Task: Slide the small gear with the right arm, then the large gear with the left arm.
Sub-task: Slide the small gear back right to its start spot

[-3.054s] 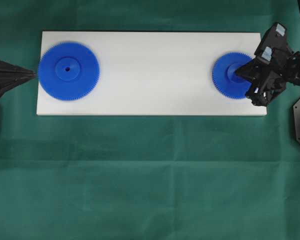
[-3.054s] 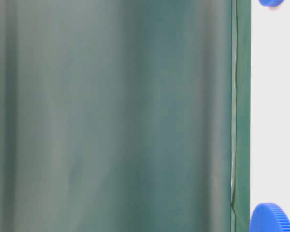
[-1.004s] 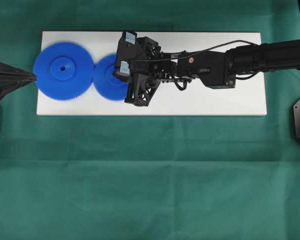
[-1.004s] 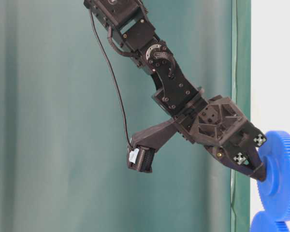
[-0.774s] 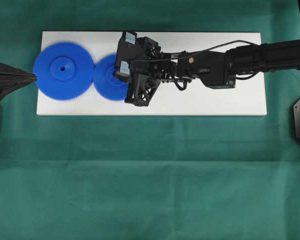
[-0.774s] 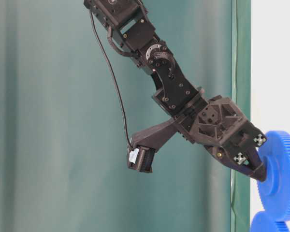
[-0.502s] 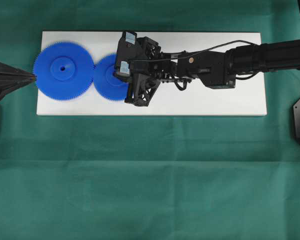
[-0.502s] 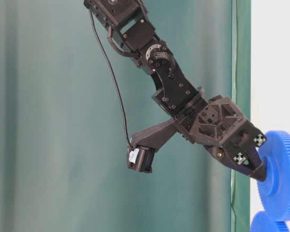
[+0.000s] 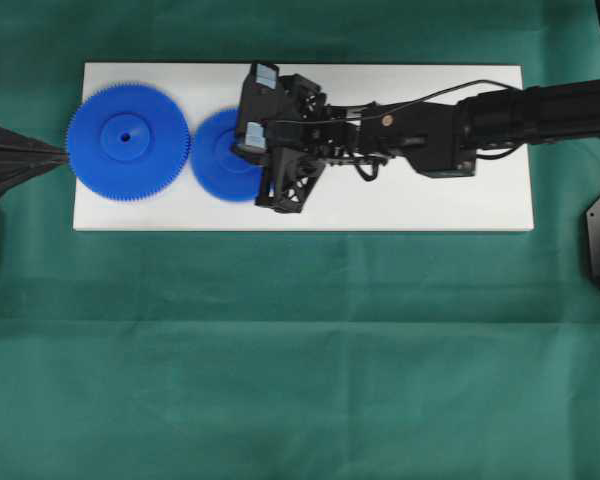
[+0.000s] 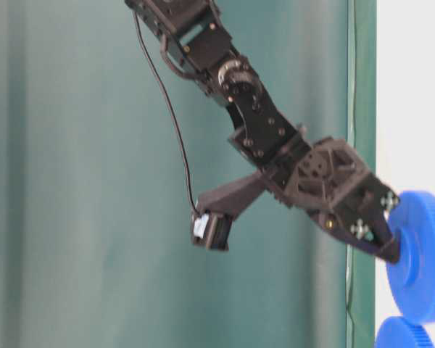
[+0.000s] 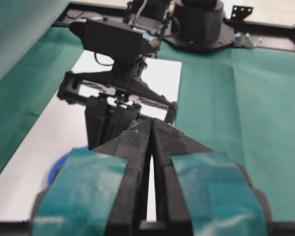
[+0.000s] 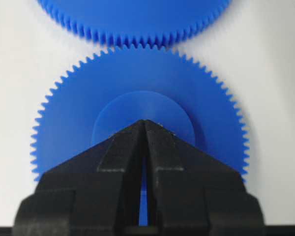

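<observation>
Since 0.5 s ago the small gear has shifted slightly to the right along the board, and a thin gap now shows between its teeth and those of the large gear, where before the 2 looked meshed. The right gripper has pulled back and tilted a little with it.

The small gear lies flat on the white board, left of the board's middle, just beside the large gear. In the right wrist view the small gear fills the centre, its raised hub partly under the gripper's tip, and the large gear's toothed rim runs along the top, with the teeth very close; whether any still touch is hard to tell there.

The right gripper's fingers are pressed together with only a narrow slit between them, their joined tip resting on the hub. From table level the same tip meets the top face of the small gear.

The large gear sits at the board's left end, its rim overhanging the edge slightly. The left gripper hovers level, high above the table, and only looks beside that rim from overhead. In the left wrist view its fingers are closed against each other. Green cloth covers the table around the board.
</observation>
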You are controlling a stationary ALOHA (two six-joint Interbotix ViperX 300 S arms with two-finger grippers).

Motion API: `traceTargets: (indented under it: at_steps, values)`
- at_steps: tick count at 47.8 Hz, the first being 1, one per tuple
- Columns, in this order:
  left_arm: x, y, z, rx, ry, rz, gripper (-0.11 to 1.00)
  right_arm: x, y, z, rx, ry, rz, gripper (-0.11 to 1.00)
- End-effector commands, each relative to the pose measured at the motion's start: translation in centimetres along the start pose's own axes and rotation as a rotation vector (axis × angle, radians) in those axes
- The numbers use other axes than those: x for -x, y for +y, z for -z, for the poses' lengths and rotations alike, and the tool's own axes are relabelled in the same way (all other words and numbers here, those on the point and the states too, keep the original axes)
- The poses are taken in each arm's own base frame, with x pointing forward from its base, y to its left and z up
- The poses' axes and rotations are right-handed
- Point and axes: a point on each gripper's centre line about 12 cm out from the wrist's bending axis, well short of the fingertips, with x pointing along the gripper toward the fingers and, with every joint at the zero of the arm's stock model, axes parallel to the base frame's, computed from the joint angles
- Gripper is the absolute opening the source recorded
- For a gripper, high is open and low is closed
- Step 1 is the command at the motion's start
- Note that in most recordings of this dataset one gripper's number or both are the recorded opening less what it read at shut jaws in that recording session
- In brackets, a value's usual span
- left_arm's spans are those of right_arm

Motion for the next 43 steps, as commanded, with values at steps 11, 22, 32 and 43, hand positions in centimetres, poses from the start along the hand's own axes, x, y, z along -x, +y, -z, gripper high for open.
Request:
traceTargets:
  at_steps: [11, 22, 32, 43]
  values:
    - [0.5, 0.0, -0.5, 0.005, -0.018, -0.001, 0.0, 5.7, -2.2, 4.8, -0.065, 0.079, 0.04, 0.51]
    - [0.7, 0.1, 0.4, 0.005, 0.008, -0.003, 0.0, 10.3, -4.3, 10.3, -0.162, 0.153, 0.089, 0.51]
    - [0.7, 0.0, 0.3, 0.005, 0.003, -0.002, 0.0, 13.9, -5.7, 14.9, -0.255, 0.195, 0.133, 0.51]
    - [0.6, 0.1, 0.3, 0.003, 0.006, -0.003, 0.0, 17.0, -6.3, 18.2, -0.308, 0.195, 0.165, 0.51]
